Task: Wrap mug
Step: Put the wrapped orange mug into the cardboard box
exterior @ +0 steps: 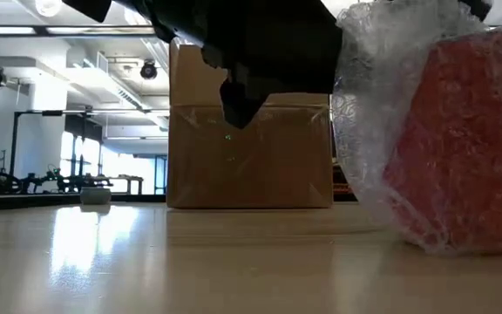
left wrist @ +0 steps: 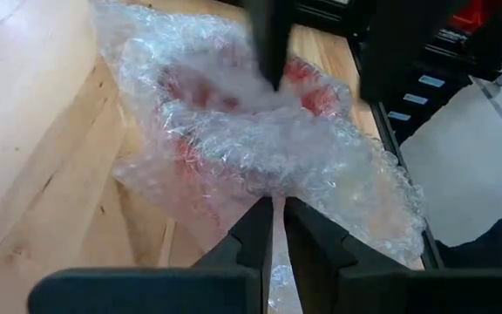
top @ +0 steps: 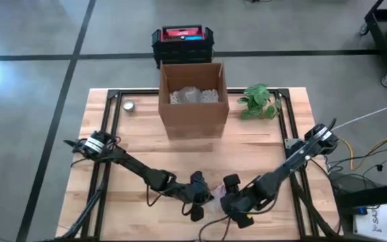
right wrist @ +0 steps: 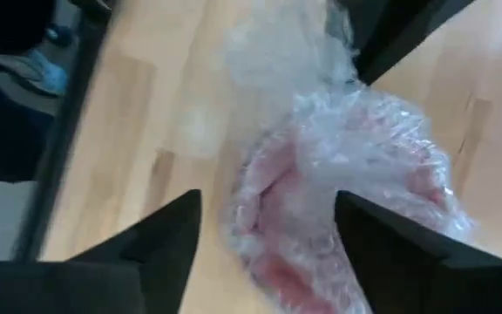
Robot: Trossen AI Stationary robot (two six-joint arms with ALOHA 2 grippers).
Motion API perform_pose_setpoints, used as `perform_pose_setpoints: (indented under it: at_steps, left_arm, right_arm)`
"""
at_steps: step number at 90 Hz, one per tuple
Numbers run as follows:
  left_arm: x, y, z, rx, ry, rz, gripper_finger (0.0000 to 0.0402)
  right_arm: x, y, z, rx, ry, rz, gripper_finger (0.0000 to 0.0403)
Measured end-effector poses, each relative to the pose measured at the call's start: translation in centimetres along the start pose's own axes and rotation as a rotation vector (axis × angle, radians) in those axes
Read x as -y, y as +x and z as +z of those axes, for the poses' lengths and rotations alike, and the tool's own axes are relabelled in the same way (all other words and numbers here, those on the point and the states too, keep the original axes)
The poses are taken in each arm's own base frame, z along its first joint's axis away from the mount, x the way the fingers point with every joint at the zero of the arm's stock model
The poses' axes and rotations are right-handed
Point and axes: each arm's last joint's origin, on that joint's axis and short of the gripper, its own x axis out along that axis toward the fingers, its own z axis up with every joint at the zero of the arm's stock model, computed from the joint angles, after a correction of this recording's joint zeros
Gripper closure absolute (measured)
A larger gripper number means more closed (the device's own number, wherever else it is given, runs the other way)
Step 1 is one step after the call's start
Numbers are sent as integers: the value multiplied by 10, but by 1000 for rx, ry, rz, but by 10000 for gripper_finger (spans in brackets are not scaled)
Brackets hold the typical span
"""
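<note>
At the near edge of the wooden desk (top: 140,144), the left end effector (top: 198,202), fingers nearly closed on a trailing edge of clear bubble wrap (left wrist: 260,139), sits just left of the red mug (exterior: 464,139) bundled inside it, while the right end effector (top: 237,205), fingers spread wide, straddles that bundle.

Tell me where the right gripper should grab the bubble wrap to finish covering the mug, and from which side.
Grip the loose flap of bubble wrap that trails away from the red mug, not the bulge over the mug itself. Come from above with the right gripper open wide: the flap looks thin and free, while the left gripper pinches the opposite edge.
</note>
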Motion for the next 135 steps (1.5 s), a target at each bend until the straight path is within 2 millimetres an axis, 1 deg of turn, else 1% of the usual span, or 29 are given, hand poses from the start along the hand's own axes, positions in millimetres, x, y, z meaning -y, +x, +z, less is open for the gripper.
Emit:
perform_pose_setpoints:
  at_steps: [8,17,25,31,36,40,47,55,59,63,70,79,90,102,107,110,117,124,128,135]
  left_arm:
    - [0,0,0,-1,0,0,381]
    - [0,0,0,-1,0,0,381]
    - [0,0,0,-1,0,0,381]
    - [0,0,0,-1,0,0,381]
    - [0,0,0,-1,0,0,381]
    - [0,0,0,-1,0,0,381]
    - [1,0,1,2,-1,-1,381]
    - [2,-2,5,9,-4,-12,381]
    - [3,-3,7,13,-5,-18,381]
    - [4,-6,9,8,-5,-17,381]
    - [8,-12,15,-15,-3,-22,381]
    - [16,-28,29,-48,3,-28,381]
    - [23,-55,46,-79,18,-18,381]
    - [27,-92,63,-51,39,36,381]
    - [28,-111,65,-48,63,81,381]
    - [27,-121,62,-80,86,108,381]
    - [27,-140,61,-81,112,140,381]
    - [19,-163,66,-43,120,182,381]
    - [14,-171,67,-15,111,196,381]
    - [4,-181,58,-26,112,202,381]
  right_arm:
    - [-2,19,-2,-57,-14,-2,114]
    - [-3,38,-3,-100,-30,-33,109]
    - [-2,52,-3,-128,-38,-52,118]
    - [-2,58,-3,-142,-54,-62,136]
    - [-2,59,-3,-143,-76,-75,163]
    - [-1,59,-3,-139,-92,-84,195]
    - [-1,54,-2,-120,-98,-74,268]
    - [-1,46,-1,-103,-96,-52,363]
    - [-1,41,-1,-97,-99,-47,382]
    - [1,35,-1,-88,-97,-44,383]
    - [3,19,1,-44,-90,-39,377]
    - [5,-14,3,48,-98,-16,389]
    - [14,-55,5,165,-110,-5,394]
    - [34,-104,10,319,-131,-36,394]
    - [46,-123,11,375,-126,-63,394]
    - [55,-134,13,413,-120,-99,394]
    - [77,-164,18,512,-110,-148,394]
    - [101,-182,23,557,-106,-205,394]
    - [114,-192,27,584,-106,-232,394]
    - [140,-211,32,625,-111,-293,394]
